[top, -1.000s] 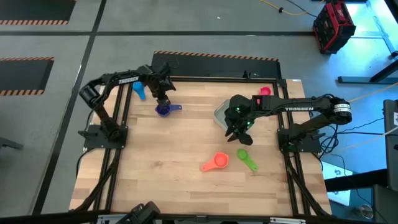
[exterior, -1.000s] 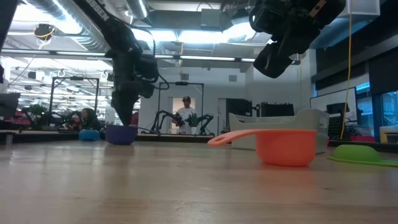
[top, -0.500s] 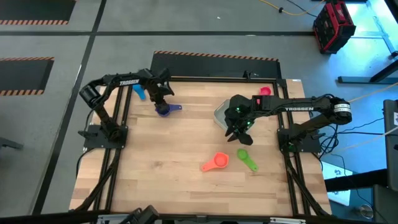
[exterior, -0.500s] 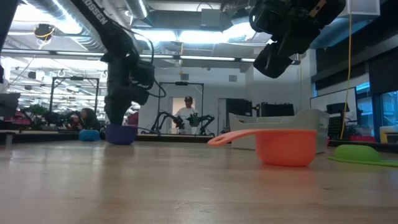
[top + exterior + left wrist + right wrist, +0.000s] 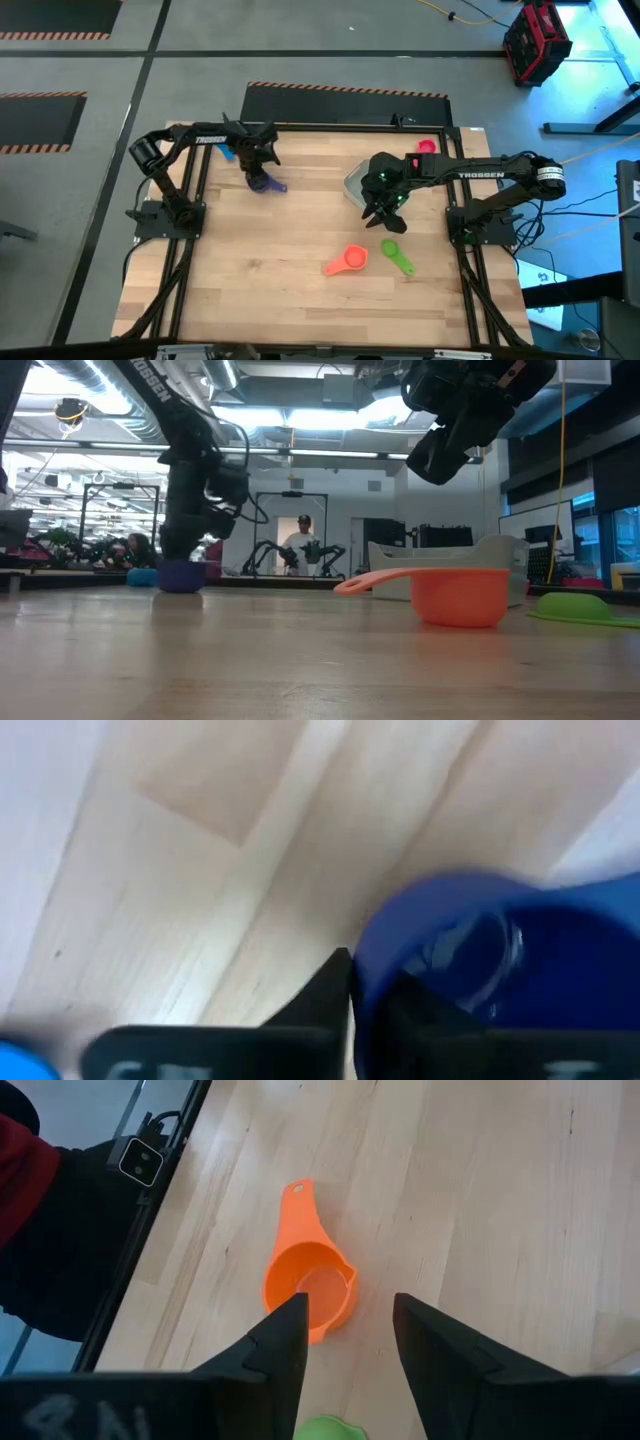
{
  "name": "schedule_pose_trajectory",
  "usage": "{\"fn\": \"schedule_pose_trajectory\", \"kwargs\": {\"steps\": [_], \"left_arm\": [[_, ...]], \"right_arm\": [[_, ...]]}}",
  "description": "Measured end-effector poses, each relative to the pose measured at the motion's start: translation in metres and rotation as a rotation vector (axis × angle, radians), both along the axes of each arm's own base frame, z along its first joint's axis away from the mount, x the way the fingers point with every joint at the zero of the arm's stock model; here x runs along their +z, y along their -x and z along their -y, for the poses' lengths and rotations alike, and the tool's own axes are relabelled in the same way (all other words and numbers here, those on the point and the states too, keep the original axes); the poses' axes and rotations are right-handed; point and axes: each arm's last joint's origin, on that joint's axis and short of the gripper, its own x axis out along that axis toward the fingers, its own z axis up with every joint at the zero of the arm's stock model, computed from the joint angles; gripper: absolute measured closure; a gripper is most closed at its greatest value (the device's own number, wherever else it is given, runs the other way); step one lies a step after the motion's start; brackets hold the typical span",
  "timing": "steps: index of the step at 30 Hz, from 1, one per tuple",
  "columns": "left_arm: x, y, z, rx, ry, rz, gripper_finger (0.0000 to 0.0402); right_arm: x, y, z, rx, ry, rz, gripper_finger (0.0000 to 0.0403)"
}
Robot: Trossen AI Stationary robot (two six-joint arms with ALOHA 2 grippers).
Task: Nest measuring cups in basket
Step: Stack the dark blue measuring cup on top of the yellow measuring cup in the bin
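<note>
The purple measuring cup (image 5: 267, 183) (image 5: 180, 575) sits on its base at the table's far left, with my left gripper (image 5: 262, 167) (image 5: 355, 982) shut on it from above. A blue cup (image 5: 222, 150) lies just beyond it. My right gripper (image 5: 385, 212) (image 5: 348, 1345) hangs open above the table, beside the pale grey basket (image 5: 354, 180) (image 5: 450, 555), whose inside my right arm partly hides. The orange cup (image 5: 347, 261) (image 5: 310, 1285) and green cup (image 5: 397, 255) lie near the right-hand near area. A pink cup (image 5: 426, 147) lies at the far right. Yellow and teal cups do not show. My left gripper pinches the purple cup's bowl rim (image 5: 358, 970), one finger (image 5: 325, 995) outside the bowl and the other (image 5: 405, 995) inside it. The fingers come from above, pointing down. The cup stands upright with its base on the table (image 5: 180, 590).
The wooden table (image 5: 300, 230) has open board across its middle and near left. Black frame rails (image 5: 190, 250) run along both sides. In the low view, a person stands far back in the room beyond the table.
My left gripper has swung its wrist round above the purple cup and drawn slightly toward the near edge. The cup has turned on the table with it: its handle, which pointed right, now points toward the near right. The right arm has kept still.
</note>
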Motion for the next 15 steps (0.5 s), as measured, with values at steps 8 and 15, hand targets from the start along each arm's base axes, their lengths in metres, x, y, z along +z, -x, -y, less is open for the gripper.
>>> {"fn": "schedule_pose_trajectory", "kwargs": {"steps": [8,15], "left_arm": [[0.003,-0.031,0.009,0.116,-0.017,0.203,0.0397],[0.012,-0.075,0.038,0.168,-0.08,0.441,0.0398]], "right_arm": [[-0.002,0.003,-0.001,-0.057,-0.051,-0.081,0.0249],[-0.006,0.011,-0.002,-0.039,-0.05,-0.159,0.0249]]}}
